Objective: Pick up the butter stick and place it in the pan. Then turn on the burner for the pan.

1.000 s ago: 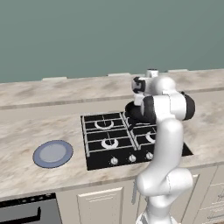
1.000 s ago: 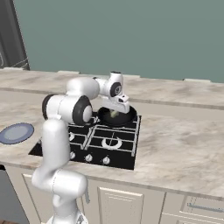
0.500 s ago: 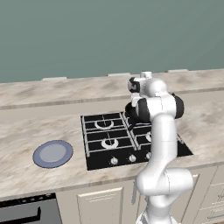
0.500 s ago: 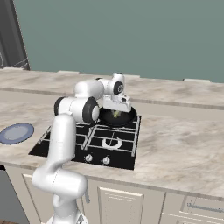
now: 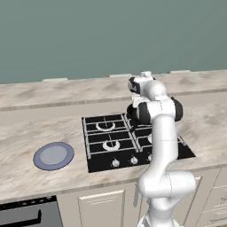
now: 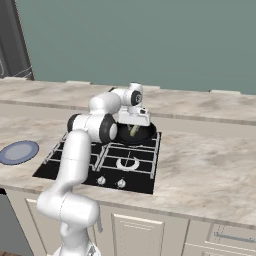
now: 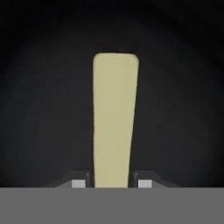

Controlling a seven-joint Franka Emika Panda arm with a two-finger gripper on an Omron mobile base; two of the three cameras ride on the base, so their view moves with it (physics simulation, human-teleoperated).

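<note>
1. Butter stick (image 7: 114,118) hangs end-down between the fingertips of the gripper (image 7: 113,183), directly above the dark floor of the pan (image 7: 39,109).
2. Gripper jaws sit flush against both long sides of the bar near its upper end; whether they are clamping it or just letting go cannot be told.
3. Seen from the right base camera, the pan (image 6: 143,137) rests on a rear burner of the cooktop (image 6: 137,177), the pale stick (image 6: 133,131) poking down into it.
4. Judged by its look, the bar is light, soft and greasy: a hard squeeze would dent it, and gripping across the narrow width suits it best.
5. Blue-grey plate (image 5: 54,155) lies well apart on the counter (image 5: 31,128).
</note>
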